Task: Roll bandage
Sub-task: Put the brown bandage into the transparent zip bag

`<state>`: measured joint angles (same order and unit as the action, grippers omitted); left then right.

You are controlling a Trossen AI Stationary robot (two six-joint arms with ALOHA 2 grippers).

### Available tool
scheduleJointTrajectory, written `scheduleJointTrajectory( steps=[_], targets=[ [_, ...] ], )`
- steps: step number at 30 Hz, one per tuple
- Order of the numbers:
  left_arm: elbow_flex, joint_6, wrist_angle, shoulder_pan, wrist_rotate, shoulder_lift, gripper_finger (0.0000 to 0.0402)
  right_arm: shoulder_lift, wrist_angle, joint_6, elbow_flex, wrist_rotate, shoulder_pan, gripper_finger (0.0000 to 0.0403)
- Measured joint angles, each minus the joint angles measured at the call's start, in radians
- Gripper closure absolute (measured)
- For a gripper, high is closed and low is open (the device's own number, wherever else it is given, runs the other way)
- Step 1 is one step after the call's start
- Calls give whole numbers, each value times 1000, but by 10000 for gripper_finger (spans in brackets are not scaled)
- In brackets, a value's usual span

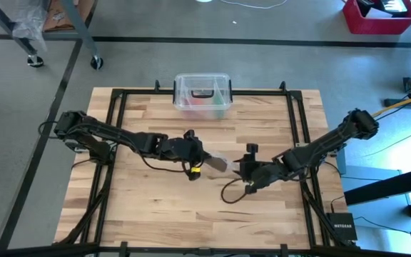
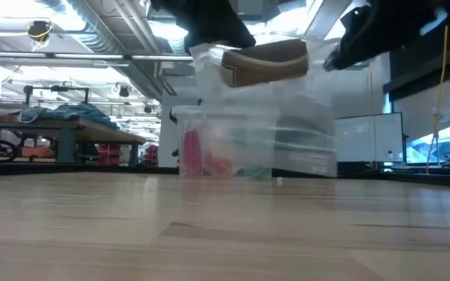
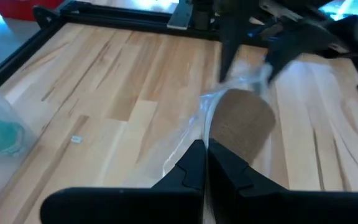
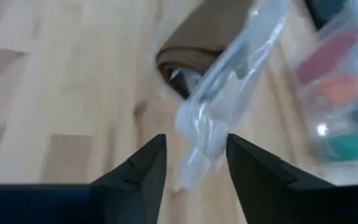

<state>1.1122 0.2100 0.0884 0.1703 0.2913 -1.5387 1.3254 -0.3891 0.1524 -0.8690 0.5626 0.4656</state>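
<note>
The bandage is a small brown roll inside a clear plastic bag, hanging in the air over the table's middle. My left gripper is shut on the bag from the table's left side. My right gripper comes from the right, open. Its fingers stand on either side of the bag's loose clear end, with a gap showing on both sides. The roll lies just beyond them. My left gripper pinches the clear bag's edge between its two shut fingers, at the end beside the brown roll. The fingers come from the table's left, slanting down. The bag with the roll inside is lifted clear of the table and stretches away toward the right gripper.
A clear plastic box with a black handle and coloured things inside stands at the far middle of the table. Black frame rails run along the table's sides. A dark cable loops under the right arm. Bare wood lies toward the near edge.
</note>
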Motion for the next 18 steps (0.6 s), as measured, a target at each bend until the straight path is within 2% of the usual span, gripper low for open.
scheduleJointTrajectory(
  steps=[3, 7, 8, 11, 14, 16, 18],
  targets=[
    [0, 0, 17, 1, -1, 0, 400, 0, 46, -21, 6, 52, -1, 282],
    [0, -7, 36, 0, 0, 0, 400, -21, 105, -44, -7, -62, 0, 377],
    [0, -6, 32, 0, 0, 0, 400, -24, 96, -69, -9, -64, 0, 389],
    [0, -8, 28, 0, 0, 0, 400, -20, 31, -30, -7, 28, -2, 389],
    [0, -15, 39, 2, 0, 0, 400, -18, 109, -57, -36, -65, 7, 398],
    [0, -16, 37, 2, -3, 0, 400, -27, 83, -62, -38, -38, 30, 396],
    [1, -17, 40, 3, -4, 0, 400, -51, 46, 1, -32, -23, 25, 398]
  ],
)
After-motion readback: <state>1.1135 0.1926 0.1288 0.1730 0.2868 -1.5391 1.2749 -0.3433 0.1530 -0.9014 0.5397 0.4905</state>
